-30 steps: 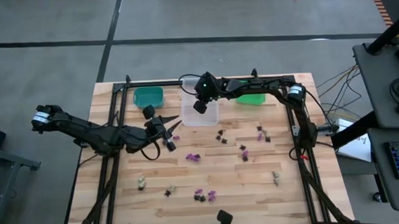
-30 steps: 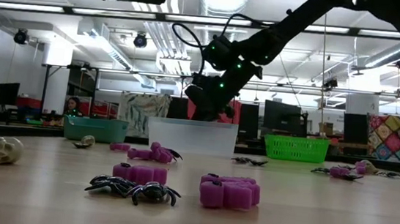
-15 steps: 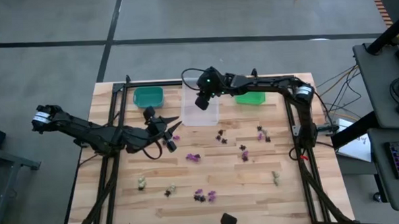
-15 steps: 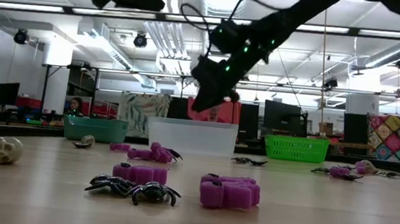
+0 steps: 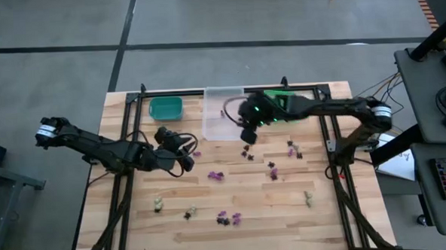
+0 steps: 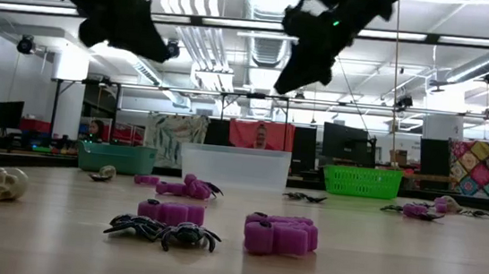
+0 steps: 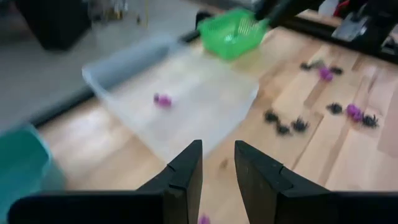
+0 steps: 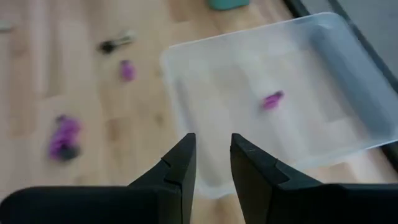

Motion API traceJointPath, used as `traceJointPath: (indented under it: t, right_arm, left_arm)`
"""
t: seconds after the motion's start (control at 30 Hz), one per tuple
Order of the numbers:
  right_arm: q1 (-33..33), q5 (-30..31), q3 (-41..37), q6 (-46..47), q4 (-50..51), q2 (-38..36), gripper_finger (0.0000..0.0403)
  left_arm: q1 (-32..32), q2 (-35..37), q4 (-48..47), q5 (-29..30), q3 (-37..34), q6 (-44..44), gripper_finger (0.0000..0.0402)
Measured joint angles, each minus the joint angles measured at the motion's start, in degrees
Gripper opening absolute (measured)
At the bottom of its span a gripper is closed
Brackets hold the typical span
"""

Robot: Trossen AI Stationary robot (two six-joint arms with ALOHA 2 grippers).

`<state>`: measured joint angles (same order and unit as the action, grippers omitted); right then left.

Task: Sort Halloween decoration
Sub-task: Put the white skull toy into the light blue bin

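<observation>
Tiny purple, black and pale beige trinkets lie scattered on the wooden table: a purple one [image 5: 216, 175], black ones [image 5: 247, 152], a beige one [image 5: 158, 205]. The low view shows a beige skull [image 6: 1, 184], a black spider [image 6: 163, 231] and a purple piece [image 6: 280, 235]. One purple trinket [image 8: 272, 99] lies in the clear bin [image 5: 222, 114]. My left gripper [image 5: 185, 157] hangs in the air near the table's middle left, fingers a little apart, empty. My right gripper [image 5: 246, 135] hovers just off the clear bin's near right corner, also narrowly open and empty.
Three bins stand in a row along the far edge: teal [image 5: 166, 107], clear, green [image 5: 282, 103]. A dark frame [image 5: 133, 144] runs along the table's left, far and right sides. Trinkets dot the middle and near half of the table.
My right gripper has left the space over the clear bin, moving toward the table's right and near side and rising. My left gripper has tipped downward and drawn slightly back toward the left. The trinkets on the table have not moved.
</observation>
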<state>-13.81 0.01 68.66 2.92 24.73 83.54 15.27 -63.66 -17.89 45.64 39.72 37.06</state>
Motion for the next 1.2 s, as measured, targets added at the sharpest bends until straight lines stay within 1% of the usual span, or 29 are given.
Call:
traceJointPath:
  t: [0.17, 0.3, 0.43, 0.6, 0.67, 0.77, 0.87, 0.93, 1.2]
  right_arm:
    - [4.5, 0.0, -7.2, 2.4, -6.7, -6.3, 0.0076]
    - [5.5, 0.2, -10.5, 3.3, -11.9, -9.5, 0.0072]
    - [5.7, 0.2, -11.2, 3.8, -13.5, -10.8, 0.0073]
    - [5.7, 0.2, -11.1, 3.6, -13.6, -10.6, 0.0073]
    - [5.7, 0.2, -11.1, 3.6, -13.5, -10.5, 0.0071]
    - [5.7, 0.2, -11.2, 3.4, -13.0, -10.3, 0.0068]
    - [5.7, 0.1, -11.2, 3.0, -13.1, -10.3, 0.0069]
    - [5.7, 0.1, -11.2, 3.0, -13.1, -10.3, 0.0070]
    - [5.7, 0.1, -11.2, 2.4, -13.1, -10.3, 0.0068]
  left_arm:
    - [-0.2, 0.0, -5.9, -2.9, 0.0, 10.8, 0.0077]
    - [-0.2, 0.0, -8.7, -9.2, 0.0, 16.3, 0.0077]
    - [-0.2, 0.0, -12.2, -15.2, 0.0, 24.0, 0.0077]
    - [-1.1, 0.0, -22.4, -16.6, 0.0, 38.6, 0.0077]
    - [-2.1, 0.0, -24.7, -18.3, 0.0, 42.7, 0.0077]
    - [-2.6, 0.0, -25.7, -19.4, 0.0, 44.5, 0.0077]
    - [-3.2, -0.3, -25.5, -16.8, 0.0, 44.5, 0.0077]
    - [-3.8, -1.2, -25.1, -16.2, 0.0, 44.5, 0.0077]
    - [-5.8, -8.4, -25.1, -15.8, 0.0, 44.4, 0.0083]
